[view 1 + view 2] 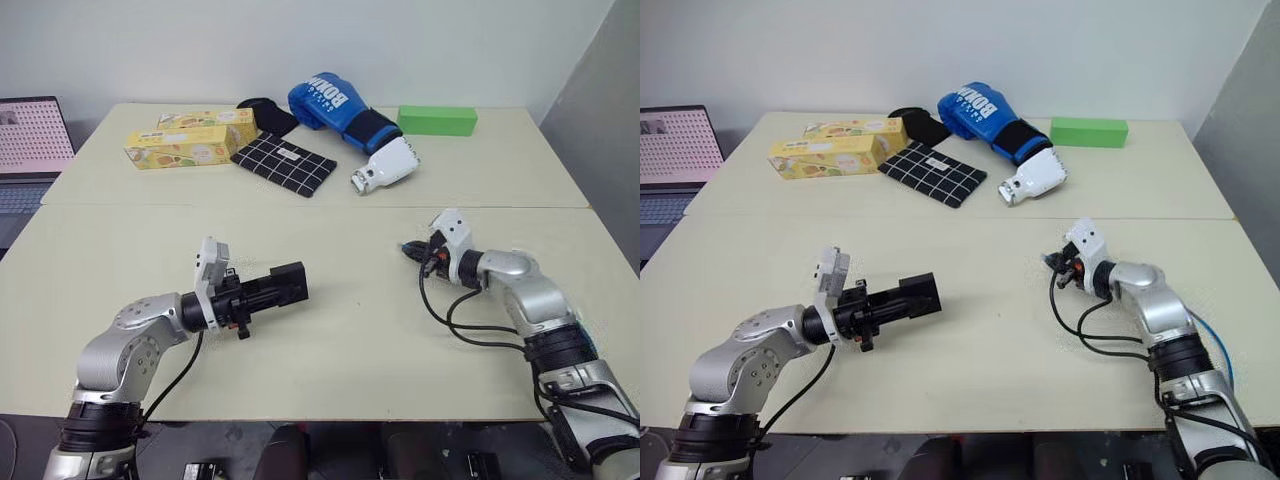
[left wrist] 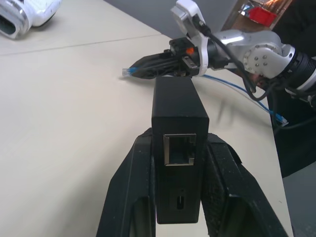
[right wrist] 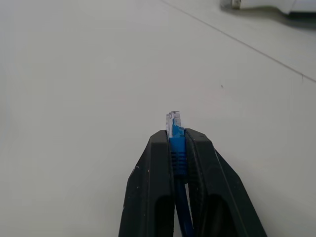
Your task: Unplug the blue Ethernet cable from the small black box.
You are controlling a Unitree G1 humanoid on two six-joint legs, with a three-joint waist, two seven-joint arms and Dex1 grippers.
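Note:
My left gripper [image 1: 268, 291] is shut on the small black box [image 1: 288, 283] and holds it well above the table, pointing right. In the left wrist view the box [image 2: 178, 111] sits between both fingers [image 2: 132, 197], and its port [image 2: 179, 149] is empty. My right gripper [image 1: 410, 250] is shut on the blue Ethernet cable. The right wrist view shows the clear plug [image 3: 174, 122] sticking out past the fingertips [image 3: 158, 148]. The plug [image 2: 127, 72] is clear of the box, with a wide gap of table between them. The cable [image 2: 238, 88] trails back past the right arm and over the table's edge.
At the back of the table lie a blue boxing glove [image 1: 335, 105], a green block [image 1: 437, 121], a black white-gridded cloth [image 1: 285, 162], two yellow boxes [image 1: 190, 140] and a white object [image 1: 385, 167]. A laptop [image 1: 30, 140] stands off the left edge.

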